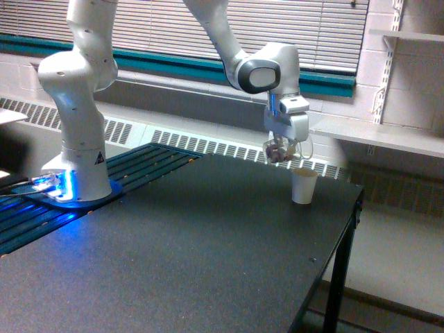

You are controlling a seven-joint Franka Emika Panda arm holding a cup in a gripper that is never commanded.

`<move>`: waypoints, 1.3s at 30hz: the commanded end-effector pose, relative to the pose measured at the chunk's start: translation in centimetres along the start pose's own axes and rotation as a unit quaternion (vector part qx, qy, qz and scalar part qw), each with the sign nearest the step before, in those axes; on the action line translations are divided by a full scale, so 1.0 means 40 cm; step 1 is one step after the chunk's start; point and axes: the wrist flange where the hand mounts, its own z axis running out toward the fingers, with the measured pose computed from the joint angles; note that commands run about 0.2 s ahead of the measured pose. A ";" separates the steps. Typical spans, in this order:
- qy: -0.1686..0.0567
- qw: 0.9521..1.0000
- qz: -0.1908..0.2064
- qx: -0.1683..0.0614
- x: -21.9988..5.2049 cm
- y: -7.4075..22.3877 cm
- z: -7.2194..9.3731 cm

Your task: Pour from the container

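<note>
My gripper (283,147) is shut on a small clear plastic container (280,152) with brownish-red bits showing through its walls. The container hangs in the air, just above and slightly to the exterior view's left of a small white paper cup (304,185). That paper cup stands upright on the dark table (180,263) near its far right corner. The container's handle (307,146) curves out toward the exterior view's right. Whether the container is tilted is hard to tell at this size.
The arm's white base (76,173) stands at the exterior view's left on a blue-lit mount. The table's right edge (347,229) drops off close beside the paper cup. A wall shelf (378,135) and window blinds lie behind.
</note>
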 end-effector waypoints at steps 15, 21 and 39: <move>-0.004 1.000 0.006 -0.024 0.023 0.019 0.009; -0.008 0.999 0.000 -0.036 0.021 0.023 0.015; -0.017 0.998 -0.016 -0.064 0.012 0.025 0.033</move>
